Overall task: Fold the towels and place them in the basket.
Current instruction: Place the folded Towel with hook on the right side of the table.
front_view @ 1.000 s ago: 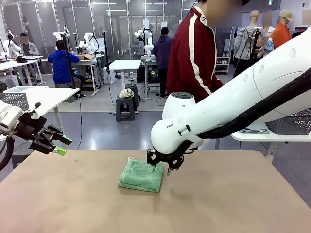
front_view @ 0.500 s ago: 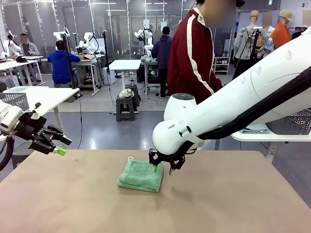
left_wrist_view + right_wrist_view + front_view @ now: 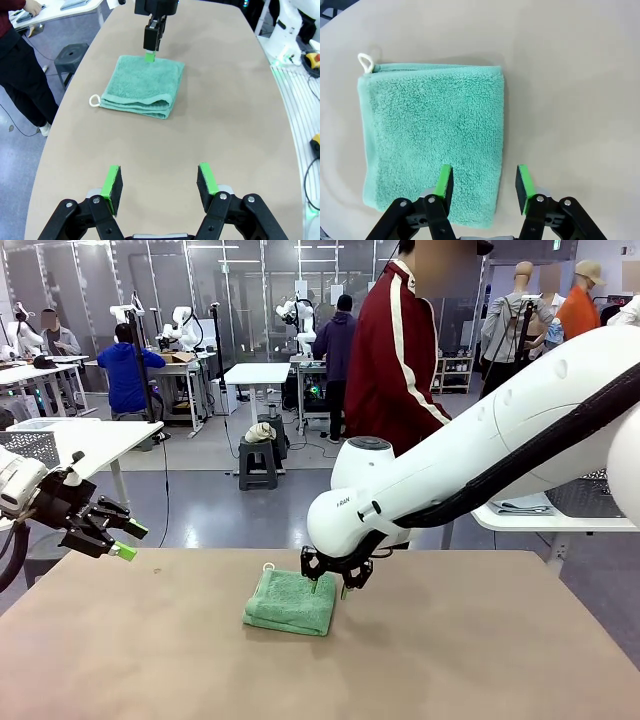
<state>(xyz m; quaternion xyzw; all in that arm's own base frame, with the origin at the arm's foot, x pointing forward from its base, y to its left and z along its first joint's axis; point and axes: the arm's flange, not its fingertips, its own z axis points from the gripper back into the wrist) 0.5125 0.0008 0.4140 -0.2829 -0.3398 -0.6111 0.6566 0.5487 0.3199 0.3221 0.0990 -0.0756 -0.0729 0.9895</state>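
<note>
Front view: a folded mint-green terry towel (image 3: 291,602), fluffy and nearly square, is being shown lying flat on the tan counter (image 3: 450,660). Its white loop (image 3: 268,567) is pointing away at the far left corner. The right gripper (image 3: 330,590) is being held open over the towel's right edge. The left gripper (image 3: 128,540) is being held open and empty, well left of the towel.

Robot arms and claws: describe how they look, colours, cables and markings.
Both arms are white with rounded joints. The right arm carries a black cable sleeve along its side and small dark lettering near the wrist. The left arm has a black cable below its wrist. The left claw and right claw are black, two-fingered, with green pads.
</note>
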